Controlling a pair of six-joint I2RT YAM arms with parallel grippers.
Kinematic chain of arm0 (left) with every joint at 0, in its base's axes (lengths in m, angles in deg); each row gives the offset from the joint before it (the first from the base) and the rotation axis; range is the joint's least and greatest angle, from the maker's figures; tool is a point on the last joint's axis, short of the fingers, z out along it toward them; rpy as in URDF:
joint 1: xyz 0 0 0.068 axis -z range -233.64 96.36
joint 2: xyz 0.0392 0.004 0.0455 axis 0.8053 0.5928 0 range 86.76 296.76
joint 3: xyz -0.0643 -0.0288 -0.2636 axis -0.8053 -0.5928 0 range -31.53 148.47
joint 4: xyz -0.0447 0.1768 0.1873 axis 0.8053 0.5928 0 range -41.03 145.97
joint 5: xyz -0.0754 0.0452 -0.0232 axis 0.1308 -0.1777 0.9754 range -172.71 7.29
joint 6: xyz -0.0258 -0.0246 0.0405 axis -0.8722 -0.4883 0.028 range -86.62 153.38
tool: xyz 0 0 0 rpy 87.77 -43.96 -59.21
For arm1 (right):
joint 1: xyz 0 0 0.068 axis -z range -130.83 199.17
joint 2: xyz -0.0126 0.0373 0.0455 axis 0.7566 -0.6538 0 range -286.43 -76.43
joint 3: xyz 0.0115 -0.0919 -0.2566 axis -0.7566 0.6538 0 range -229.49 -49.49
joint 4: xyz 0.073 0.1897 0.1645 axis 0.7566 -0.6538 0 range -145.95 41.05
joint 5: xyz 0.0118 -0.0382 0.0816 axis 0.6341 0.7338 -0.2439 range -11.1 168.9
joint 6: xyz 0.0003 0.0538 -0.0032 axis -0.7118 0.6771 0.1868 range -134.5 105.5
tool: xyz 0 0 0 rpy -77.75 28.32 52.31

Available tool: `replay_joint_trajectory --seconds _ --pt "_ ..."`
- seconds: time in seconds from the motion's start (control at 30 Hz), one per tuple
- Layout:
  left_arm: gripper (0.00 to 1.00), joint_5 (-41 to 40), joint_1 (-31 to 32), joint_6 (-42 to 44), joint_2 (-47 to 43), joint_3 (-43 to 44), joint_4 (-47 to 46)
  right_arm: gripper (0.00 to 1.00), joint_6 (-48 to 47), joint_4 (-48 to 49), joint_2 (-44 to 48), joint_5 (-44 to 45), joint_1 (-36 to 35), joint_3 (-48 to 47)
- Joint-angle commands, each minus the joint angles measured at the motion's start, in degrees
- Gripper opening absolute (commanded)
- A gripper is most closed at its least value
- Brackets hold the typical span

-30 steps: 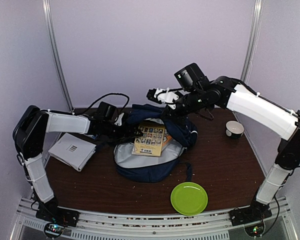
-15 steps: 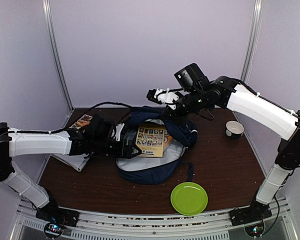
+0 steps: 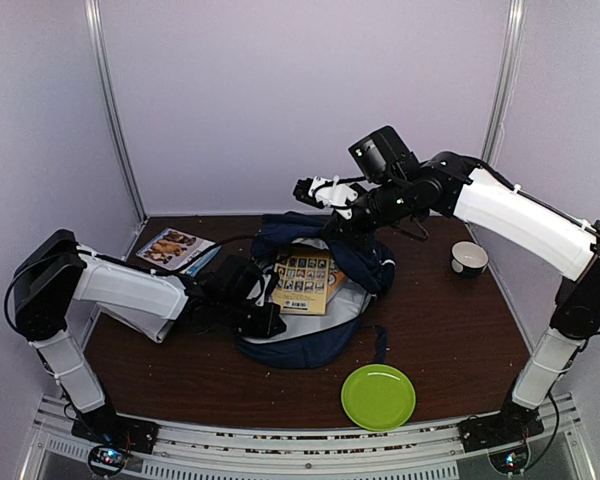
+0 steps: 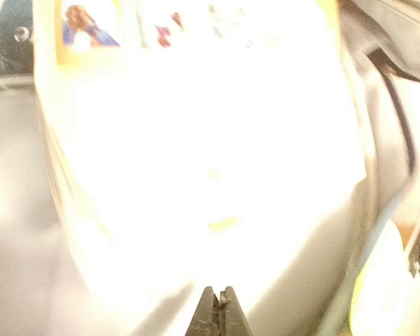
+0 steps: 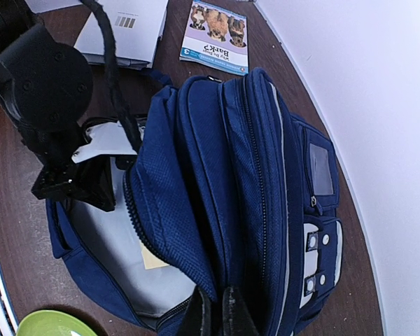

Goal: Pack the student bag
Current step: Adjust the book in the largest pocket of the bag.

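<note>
1. I have two grippers. My left gripper (image 4: 219,315) is pinched fully closed: its two fingertips meet and I see nothing between them. Beyond the tips, my wrist view is washed out by glare, with a pale yellow cover just ahead.
2. That gripper sits low at the 9 o'clock rim of the bag, at the mouth of the open compartment. I cannot tell whether it touches the fabric.
3. My right gripper (image 5: 217,315) is clamped narrow on a navy fold of the student bag (image 5: 252,182), at the bag's 12 o'clock side. It holds that upper part raised off the table (image 3: 450,330).
4. There is one student bag. It lies at the middle of the table with its mouth open and its light grey lining showing. A white patch with dark dots shows on its outer face.
5. One yellow book (image 3: 302,280), its cover a grid of small pictures, sits in the open compartment on the grey lining.
6. One booklet (image 3: 173,247) with dogs on the cover lies flat at 10 o'clock from the bag. One white book (image 5: 122,31) with a barcode lies at 9 o'clock, partly under my left arm.
7. One green plate (image 3: 378,396) lies at 5 o'clock, near the front edge and apart from the bag. One cup (image 3: 469,258) stands at 3 o'clock, well apart.
</note>
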Motion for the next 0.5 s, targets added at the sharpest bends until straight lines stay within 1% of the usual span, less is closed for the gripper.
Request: replay_joint_trajectory --seconds 0.0,0.1,0.3,0.37,0.47 --pt "0.0 -5.9 -0.4 -2.0 3.6 3.1 -2.4 0.0 0.5 3.3 3.3 -2.3 -0.7 -2.2" --pt "0.0 -8.2 -1.0 -1.8 5.8 5.6 -1.8 0.0 0.4 3.4 3.6 -2.2 -0.7 -1.7" --pt "0.0 -14.6 -2.7 -0.4 7.1 9.8 -0.8 0.0 0.2 3.4 4.5 -1.8 -0.6 -0.5" --pt "0.0 -17.6 -2.9 1.1 8.7 13.2 1.8 0.0 0.1 3.5 4.8 -1.8 -0.7 -0.1" --pt "0.0 -18.5 -3.3 2.6 12.2 18.6 2.7 0.0 0.2 3.6 4.8 -2.0 -0.7 0.0"
